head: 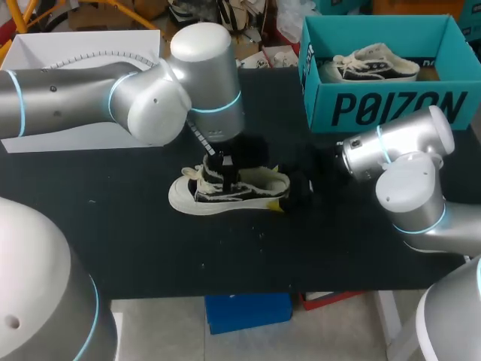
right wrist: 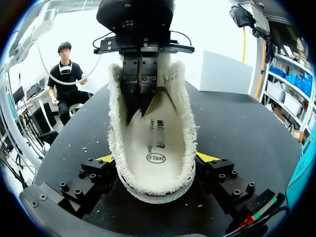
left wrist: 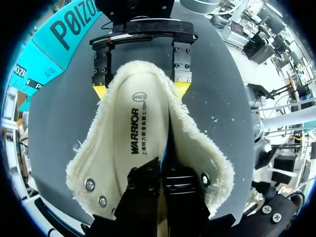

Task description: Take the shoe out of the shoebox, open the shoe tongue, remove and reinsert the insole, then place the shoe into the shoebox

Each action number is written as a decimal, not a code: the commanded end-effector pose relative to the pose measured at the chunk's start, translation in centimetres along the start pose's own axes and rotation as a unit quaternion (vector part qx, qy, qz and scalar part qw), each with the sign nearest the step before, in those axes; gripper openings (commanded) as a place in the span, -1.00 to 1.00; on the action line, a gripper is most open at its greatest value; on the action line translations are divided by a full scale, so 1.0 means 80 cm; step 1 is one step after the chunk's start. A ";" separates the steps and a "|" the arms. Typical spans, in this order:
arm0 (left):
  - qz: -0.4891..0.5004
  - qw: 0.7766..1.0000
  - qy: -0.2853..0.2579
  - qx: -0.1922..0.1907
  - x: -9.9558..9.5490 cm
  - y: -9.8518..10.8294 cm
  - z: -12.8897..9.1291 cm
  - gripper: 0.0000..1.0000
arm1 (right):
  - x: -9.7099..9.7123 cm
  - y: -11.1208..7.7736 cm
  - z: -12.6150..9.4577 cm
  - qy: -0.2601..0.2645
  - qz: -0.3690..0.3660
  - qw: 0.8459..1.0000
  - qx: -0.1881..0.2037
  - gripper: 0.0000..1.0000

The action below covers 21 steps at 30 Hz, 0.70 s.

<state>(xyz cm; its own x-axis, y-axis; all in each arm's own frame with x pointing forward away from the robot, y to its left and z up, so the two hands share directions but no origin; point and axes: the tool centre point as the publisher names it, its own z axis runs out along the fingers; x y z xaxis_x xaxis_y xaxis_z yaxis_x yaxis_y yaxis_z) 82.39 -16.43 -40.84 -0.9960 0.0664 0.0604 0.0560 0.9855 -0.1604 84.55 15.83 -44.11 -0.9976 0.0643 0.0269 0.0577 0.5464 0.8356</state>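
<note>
Right pincer [right wrist: 157,158] clamps shoe [head: 252,192] heel; left pincer [left wrist: 161,165] fingers together inside shoe, yellow tips hidden, insole [left wrist: 133,133] grip unclear.

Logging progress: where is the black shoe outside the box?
Head view: black fleece-lined shoe lies mid-table, left of teal cardboard shoebox, left end effector inside it.

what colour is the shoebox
The shoebox is teal with dark print; head view shows it best.
</note>
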 end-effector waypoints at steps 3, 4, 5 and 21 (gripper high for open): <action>0.001 1.000 -0.005 0.012 0.003 0.005 -0.012 -1.00 | 0.000 0.001 0.003 0.000 0.001 1.000 0.001 -1.00; 0.001 1.000 -0.005 0.013 0.004 0.005 -0.014 -1.00 | 0.000 0.001 0.003 0.000 0.001 1.000 0.001 -1.00; 0.001 1.000 -0.005 0.016 0.004 0.006 -0.015 -1.00 | 0.000 0.001 0.003 0.000 0.001 1.000 0.001 -1.00; 0.008 0.999 -0.014 0.048 0.012 0.002 -0.046 -1.00 | 0.000 0.001 0.003 0.000 0.001 1.000 0.001 -1.00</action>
<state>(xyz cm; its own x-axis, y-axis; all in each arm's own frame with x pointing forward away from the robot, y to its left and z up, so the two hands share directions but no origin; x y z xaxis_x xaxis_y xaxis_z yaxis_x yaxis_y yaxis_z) 81.92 -16.11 -37.34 -0.9966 0.0749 0.0349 0.0641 0.9675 -0.2444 84.53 15.87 -44.10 -0.9976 0.0642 0.0269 0.0577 0.5464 0.8355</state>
